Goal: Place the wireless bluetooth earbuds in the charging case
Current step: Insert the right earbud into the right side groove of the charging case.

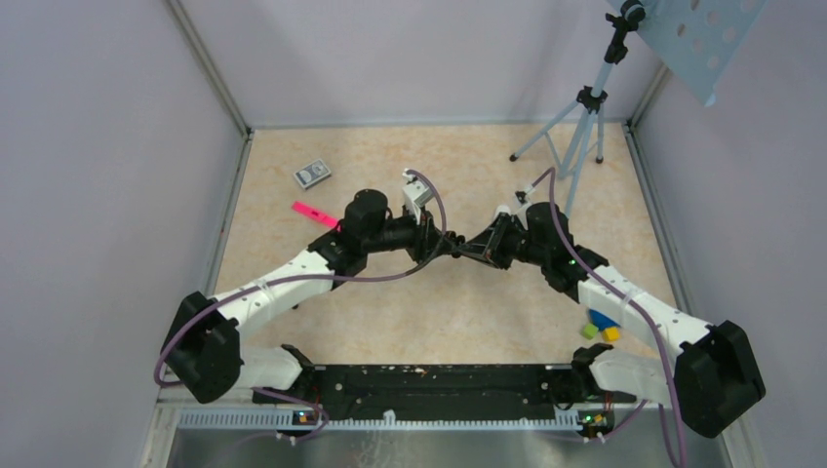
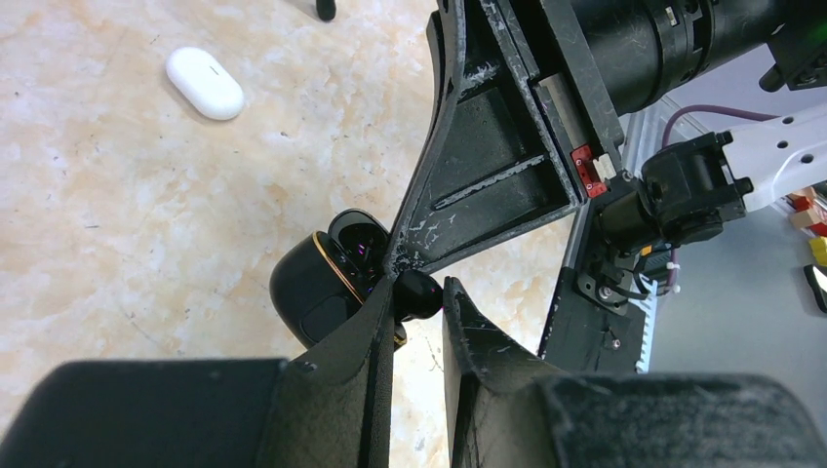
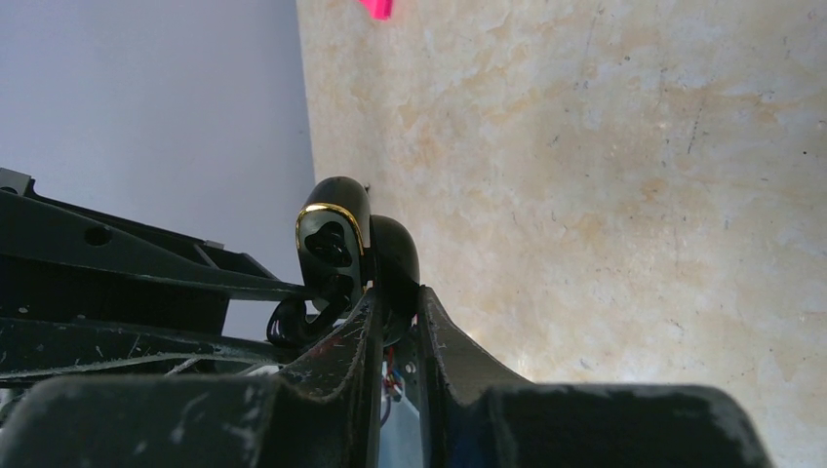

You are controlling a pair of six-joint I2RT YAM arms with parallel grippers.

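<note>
Left gripper (image 2: 419,289) holds black earbud and right gripper (image 3: 397,297) clamps charging case (image 2: 307,288) (partly hidden).

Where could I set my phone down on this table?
Widest bare patch: the near tabletop, just beyond the black base bar. Another lies along the far wall, between the small grey card and the tripod. Crowded: the middle, where left gripper and right gripper meet at the charging case.

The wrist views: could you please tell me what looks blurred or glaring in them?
Left wrist: the left tool is out of focus at its near base, while the case and table look sharp, with a purple glint inside the case. Right wrist: the right tool is likewise blurred up close, and the glossy case shows bright reflections along its gold rim.
</note>
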